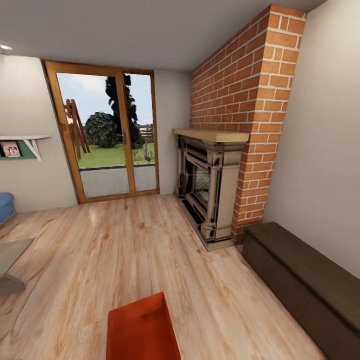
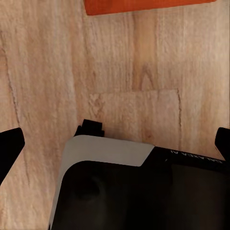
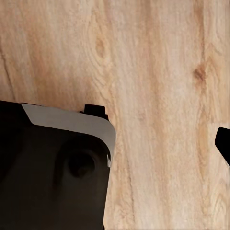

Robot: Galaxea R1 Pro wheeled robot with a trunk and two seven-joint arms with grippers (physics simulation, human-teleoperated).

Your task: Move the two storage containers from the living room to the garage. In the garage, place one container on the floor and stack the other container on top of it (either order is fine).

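Nearest the head camera, at 6 o'clock, one orange-red storage container (image 1: 141, 327) sits on the living room's wood-plank floor (image 1: 100, 250); we see only its far end, lidless, with thin walls.

Gripper state: the left gripper (image 2: 117, 143) has its two dark fingertips (image 2: 9, 146) at opposite edges of the left wrist view, so we read it as spread wide and holding nothing. Plank floor lies beneath it, with an orange edge of a container toward 12 o'clock. For the right gripper (image 3: 211, 143) we see one fingertip (image 3: 223, 143) at 3 o'clock over bare planks; we cannot tell how wide it stands. Nothing touches it.

Recommended procedure, in our judgement: the step in hand is the approach. We should square the base to the container's long side, lower both arms evenly and bring one gripper to each end wall before closing, since thin walls may flex or tip under a one-sided grip.

Outward in the head view: brick fireplace (image 1: 220, 185) at 1 o'clock, dark wooden bench (image 1: 305, 280) at 4 o'clock, wood-framed glass doors (image 1: 107, 135) at 11 o'clock, glass table (image 1: 10, 257) at 9 o'clock.
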